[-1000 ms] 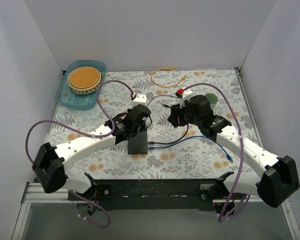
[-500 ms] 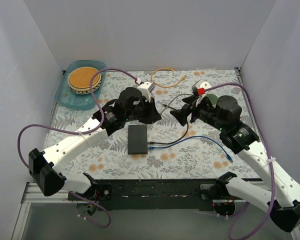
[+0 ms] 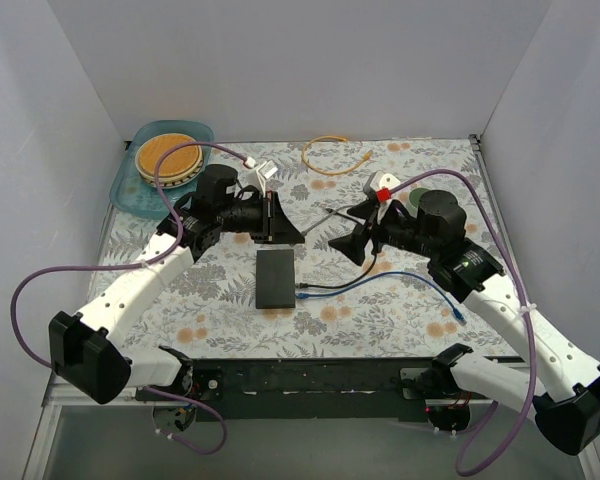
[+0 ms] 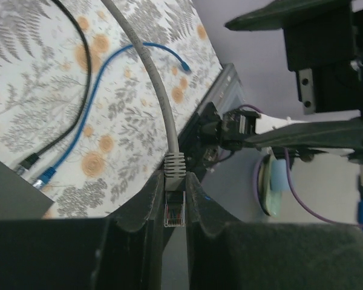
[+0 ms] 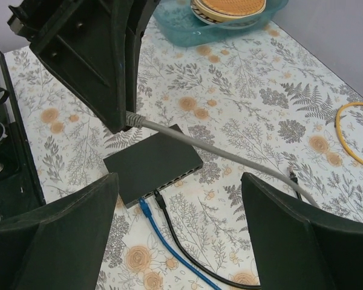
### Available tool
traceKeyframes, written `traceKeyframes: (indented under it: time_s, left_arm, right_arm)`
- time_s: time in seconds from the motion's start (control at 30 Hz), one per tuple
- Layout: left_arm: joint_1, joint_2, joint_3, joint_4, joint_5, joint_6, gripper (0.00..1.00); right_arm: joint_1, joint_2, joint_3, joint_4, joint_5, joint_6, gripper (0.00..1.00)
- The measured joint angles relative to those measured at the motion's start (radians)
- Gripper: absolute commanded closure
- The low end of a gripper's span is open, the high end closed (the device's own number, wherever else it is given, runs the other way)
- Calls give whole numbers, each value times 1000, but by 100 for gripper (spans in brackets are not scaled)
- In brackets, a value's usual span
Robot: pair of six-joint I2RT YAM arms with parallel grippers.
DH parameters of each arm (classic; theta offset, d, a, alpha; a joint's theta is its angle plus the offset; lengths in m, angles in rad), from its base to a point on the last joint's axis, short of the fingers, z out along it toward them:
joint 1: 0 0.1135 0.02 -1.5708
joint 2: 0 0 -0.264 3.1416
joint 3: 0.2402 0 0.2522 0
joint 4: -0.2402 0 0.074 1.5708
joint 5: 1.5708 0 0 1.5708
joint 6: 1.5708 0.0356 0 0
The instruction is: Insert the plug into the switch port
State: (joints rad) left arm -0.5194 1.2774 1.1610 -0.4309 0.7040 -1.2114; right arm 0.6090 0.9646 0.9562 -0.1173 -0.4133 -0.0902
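Counter (image 3: 400, 318): floral print, white walls (image 3: 280, 60) around.
Switch (image 3: 275, 278): lying flat, centre of counter.
Left claw (image 3: 283, 225): pinching plug (image 4: 175, 211) of grey cable (image 4: 159, 90).
Right claw (image 3: 352, 243): spread, above counter.

One flat, matte black rectangular switch box (image 3: 275, 278) on the tabletop. Four thin cables: one grey cable (image 4: 174, 164), one blue cable (image 5: 144, 209), one black cable (image 5: 159, 198), one yellow cable (image 3: 325, 138). One teal plastic tray (image 3: 130, 195). One round woven basket (image 3: 168, 157).

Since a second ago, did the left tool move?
Yes. The left tool was already past the switch's far edge; now it sits higher above the counter.
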Motion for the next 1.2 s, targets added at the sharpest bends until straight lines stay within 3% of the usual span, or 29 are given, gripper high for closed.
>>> traceKeyframes:
  time_s: [0.27,0.77,0.87,1.0,1.07,1.17,1.2]
  left_arm:
    - [10,31,35,-90,251,36,100]
    - [141,52,78,-275,392,144,100]
    - [144,63,78,-274,412,145,100]
    - [145,79,77,-257,436,136,100]
    - [145,83,77,-242,447,129,100]
    - [145,89,77,-229,459,120,100]
    - [145,89,77,-227,457,121,100]
  right_arm:
    - [0,22,-4,34,-76,-27,10]
    - [17,236,16,195,-403,-22,10]
    - [32,255,18,244,-447,6,20]
    - [50,298,32,308,-475,57,46]
    - [58,322,41,328,-481,78,53]
    - [68,363,73,330,-479,92,74]
    - [69,374,82,326,-488,97,87]
